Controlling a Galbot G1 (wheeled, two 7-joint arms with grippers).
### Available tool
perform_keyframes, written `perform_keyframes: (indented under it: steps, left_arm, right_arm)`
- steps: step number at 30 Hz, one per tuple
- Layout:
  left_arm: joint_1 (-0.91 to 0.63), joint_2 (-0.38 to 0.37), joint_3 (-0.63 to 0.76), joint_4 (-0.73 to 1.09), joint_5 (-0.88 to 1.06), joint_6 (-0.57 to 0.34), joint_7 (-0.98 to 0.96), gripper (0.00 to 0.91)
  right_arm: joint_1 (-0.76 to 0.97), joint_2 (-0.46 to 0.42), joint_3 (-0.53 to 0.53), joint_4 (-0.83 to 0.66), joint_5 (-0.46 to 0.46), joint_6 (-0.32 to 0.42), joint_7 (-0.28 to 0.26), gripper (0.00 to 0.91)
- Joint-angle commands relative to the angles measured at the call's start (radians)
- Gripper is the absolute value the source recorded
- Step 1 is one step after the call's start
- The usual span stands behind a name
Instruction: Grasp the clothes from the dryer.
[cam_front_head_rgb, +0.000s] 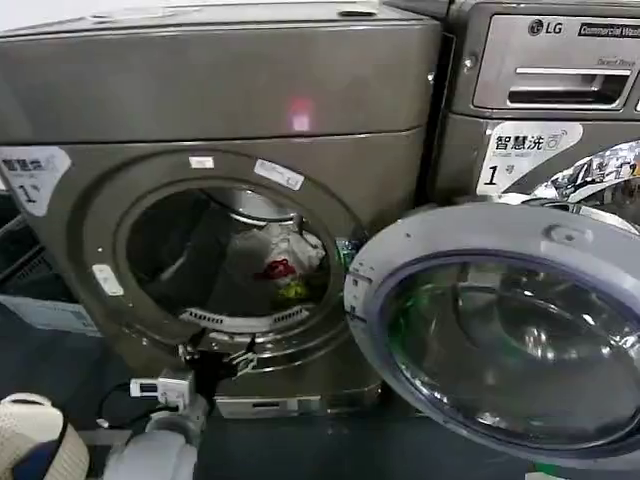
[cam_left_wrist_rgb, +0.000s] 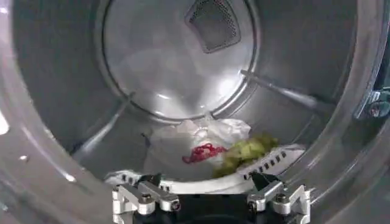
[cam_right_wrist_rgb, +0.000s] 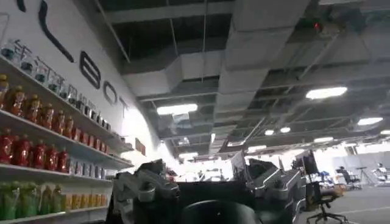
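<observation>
The dryer (cam_front_head_rgb: 220, 200) stands with its round door (cam_front_head_rgb: 505, 330) swung open beside the porthole. On the drum floor (cam_left_wrist_rgb: 116, 152), toward the door's side of the opening, lie the clothes (cam_front_head_rgb: 283, 262), a small white bundle apparently with red and yellow-green patches.

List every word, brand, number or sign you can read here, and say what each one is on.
"LG": top panel of the neighbouring machine.
"智慧洗" and "1": sticker on that machine.
"1": white sticker on the dryer.
"BOT": large wall letters above the drink shelves, right wrist view.
Too blurred: the strip beside the LG logo, small dryer rim labels, bottle labels.
</observation>
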Motion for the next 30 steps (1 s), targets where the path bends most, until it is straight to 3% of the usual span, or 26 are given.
perform_keyframes:
  steps: [1, 30]
  left_arm:
    - [0.001, 0.002, 0.000, 0.002, 0.002, 0.049, 0.000, 0.907]
    - [-0.014, 0.000, 0.018, 0.022, 0.017, 0.049, 0.002, 0.907]
  right_arm:
    - [-0.001, 0.000, 0.003, -0.002, 0.001, 0.000, 0.001, 0.907]
    - [-0.013, -0.006, 0.023, -0.044, -0.004, -0.008, 0.011, 0.907]
